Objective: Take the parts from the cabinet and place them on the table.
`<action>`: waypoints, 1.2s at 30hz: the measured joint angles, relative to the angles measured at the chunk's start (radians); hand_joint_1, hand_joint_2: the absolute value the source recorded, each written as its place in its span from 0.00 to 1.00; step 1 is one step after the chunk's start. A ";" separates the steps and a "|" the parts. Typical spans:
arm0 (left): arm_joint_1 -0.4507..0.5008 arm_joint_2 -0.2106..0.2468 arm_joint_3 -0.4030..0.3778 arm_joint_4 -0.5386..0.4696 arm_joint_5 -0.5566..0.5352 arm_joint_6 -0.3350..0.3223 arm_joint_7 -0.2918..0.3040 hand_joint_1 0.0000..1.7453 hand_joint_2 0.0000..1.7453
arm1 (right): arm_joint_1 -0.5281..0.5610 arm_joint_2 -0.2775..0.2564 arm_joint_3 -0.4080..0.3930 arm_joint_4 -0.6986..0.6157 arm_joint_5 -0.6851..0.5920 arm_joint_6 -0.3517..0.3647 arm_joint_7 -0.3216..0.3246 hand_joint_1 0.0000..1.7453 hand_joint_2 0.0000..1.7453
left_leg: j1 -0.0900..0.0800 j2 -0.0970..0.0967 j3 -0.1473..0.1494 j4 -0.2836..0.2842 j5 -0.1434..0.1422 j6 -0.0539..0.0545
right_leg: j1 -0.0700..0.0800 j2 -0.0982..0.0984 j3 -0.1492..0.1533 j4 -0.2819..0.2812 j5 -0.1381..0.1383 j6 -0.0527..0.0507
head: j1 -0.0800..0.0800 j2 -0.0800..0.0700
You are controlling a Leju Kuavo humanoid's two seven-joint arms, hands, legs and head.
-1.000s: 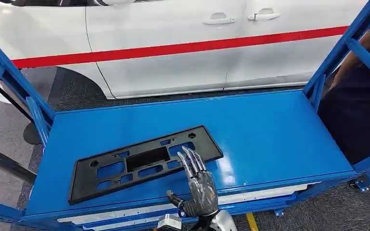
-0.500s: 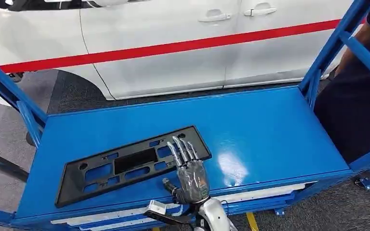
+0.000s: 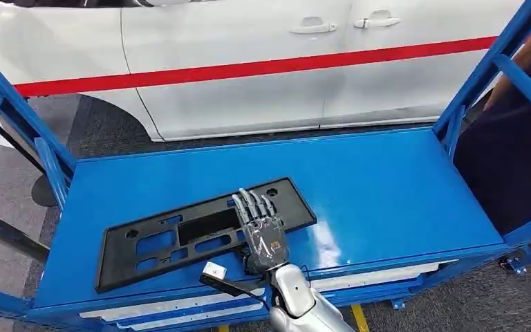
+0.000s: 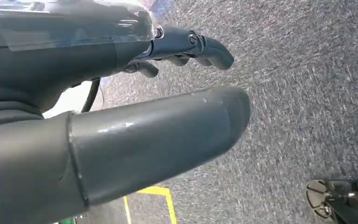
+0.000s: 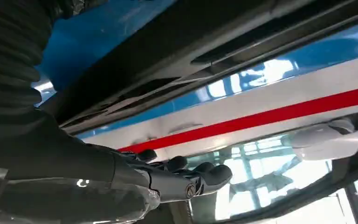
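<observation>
**Inspector:** Right hand [image 3: 261, 234], position and state?

**Recorder:** It lies palm down over the black plastic part [image 3: 180, 238], near that part's right end, fingers [image 3: 252, 206] stretched forward and close together. Whether they press on the part or only hover above it, I cannot tell; nothing is clasped in them. In the right wrist view the same hand [image 5: 168, 179] shows its fingers extended side by side.

**Inspector:** The part itself?

**Recorder:** Flat on the blue table [image 3: 401, 200], slightly skewed, running away to the left of the hand, with cut-out openings along it. The table surface to the hand's right is bare blue.

**Inspector:** Left hand?

**Recorder:** The left hand [image 4: 121, 107] hangs above grey carpeted floor [image 4: 307, 93], thumb straight, fingers loosely curled, holding nothing.

**Inspector:** Surroundings?

**Recorder:** A white car with a red stripe [image 3: 249, 69] stands beyond the table. A person in dark clothing [image 3: 511, 159] stands far right of the hand.
</observation>
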 joint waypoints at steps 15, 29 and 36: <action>0.000 -0.007 0.000 0.000 -0.032 -0.010 0.000 0.00 0.00 | -0.143 -0.005 0.117 0.189 0.000 0.002 0.094 1.00 1.00 | 0.003 -0.002 -0.110 0.265 -0.114 -0.055 | 0.000 -0.003 0.101 -0.241 0.096 -0.050 | -0.001 0.000; -0.006 -0.010 -0.001 0.000 -0.053 -0.012 0.000 0.00 0.00 | -0.246 -0.024 0.244 0.299 0.000 0.011 0.147 0.97 1.00 | 0.002 0.001 0.003 -0.006 0.002 0.001 | 0.002 0.001 -0.051 0.070 -0.033 0.001 | 0.000 0.000; -0.009 -0.018 -0.001 0.000 -0.056 -0.015 0.000 0.00 0.00 | -0.263 -0.028 0.272 0.313 0.000 0.011 0.161 1.00 1.00 | -0.003 -0.004 0.005 0.004 -0.013 -0.025 | 0.011 0.002 0.086 -0.235 0.100 -0.023 | 0.000 0.000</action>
